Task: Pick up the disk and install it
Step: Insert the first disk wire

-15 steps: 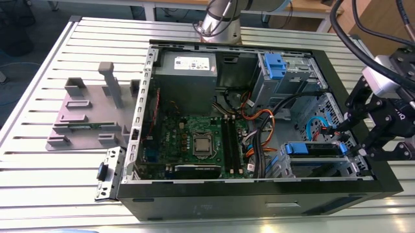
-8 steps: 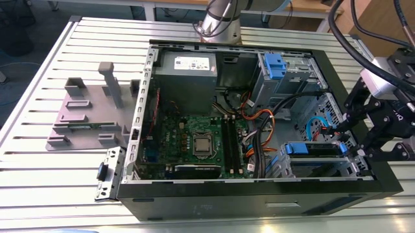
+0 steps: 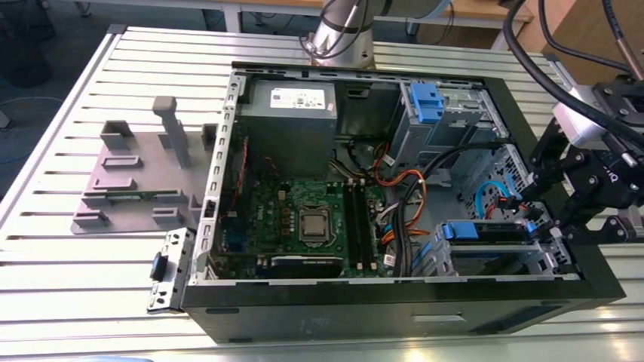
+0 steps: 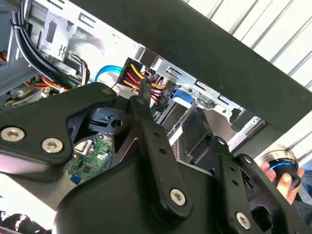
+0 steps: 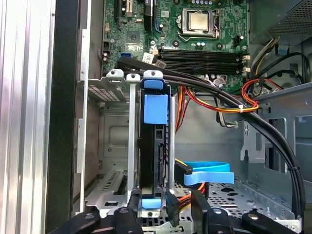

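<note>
An open computer case (image 3: 403,302) lies on its side on a slatted metal table (image 3: 60,302), and everything here is placed from it. In the exterior view the gripper (image 3: 548,200) hangs over the case's edge on the exterior view's right, just above the drive cage (image 3: 503,260) at the near corner, its black linkage reaching down toward the cage. The disk (image 3: 486,231) sits on edge in that cage — its blue bracket shows as a bar along the top, level with the cage rails, with a blue cable (image 3: 490,197) looping just behind it. In the first wrist view the disk (image 5: 155,146) stands upright in a slot of the silver cage (image 5: 109,146), dark body between blue tabs at either end, and the black fingertips (image 5: 200,204) show at the near end, one on each side of the disk's end; whether they press on it I cannot tell, nor how wide the pincer stands. The second wrist view shows the black finger links (image 4: 151,141) close to a bundle of red, yellow and black wires (image 4: 141,78) inside the case. Toward the middle of the case lies the green motherboard (image 3: 302,219); a grey power supply (image 3: 289,113) fills the far corner. Outside the case, on the exterior view's left, a grey fixture (image 3: 141,173) rests on the table.
</note>
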Available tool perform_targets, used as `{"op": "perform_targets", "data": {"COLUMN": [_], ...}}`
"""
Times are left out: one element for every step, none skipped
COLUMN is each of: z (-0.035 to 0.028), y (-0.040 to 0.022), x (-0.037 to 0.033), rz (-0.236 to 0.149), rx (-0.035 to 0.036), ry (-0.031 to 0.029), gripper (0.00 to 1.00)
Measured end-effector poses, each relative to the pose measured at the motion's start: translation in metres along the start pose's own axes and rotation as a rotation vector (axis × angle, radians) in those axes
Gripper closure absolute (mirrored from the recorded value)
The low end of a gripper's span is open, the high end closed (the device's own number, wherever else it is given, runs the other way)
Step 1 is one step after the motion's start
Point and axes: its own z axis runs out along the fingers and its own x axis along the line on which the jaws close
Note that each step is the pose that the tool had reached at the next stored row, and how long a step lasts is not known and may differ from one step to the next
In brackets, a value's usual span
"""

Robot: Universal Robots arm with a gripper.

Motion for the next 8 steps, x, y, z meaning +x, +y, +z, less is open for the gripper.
{"op": "perform_targets", "data": {"z": [0.0,0.0,0.0001,0.0,0.0,0.0,0.0,0.0], "y": [0.0,0.0,0.0,0.0,0.0,0.0,0.0,0.0], "x": [0.0,0.0,0.0,0.0,0.0,0.0,0.0,0.0], "rz": [0.0,0.0,0.0,0.0,0.0,0.0,0.0,0.0], "rx": [0.0,0.0,0.0,0.0,0.0,0.0,0.0,0.0], "ry": [-0.0002,-0.0002,-0.0003,-0.0004,-0.0005,-0.0005,-0.0005,-0.0006], "gripper": [0.47,0.47,0.47,0.49,0.55,0.61,0.61,0.67]}}
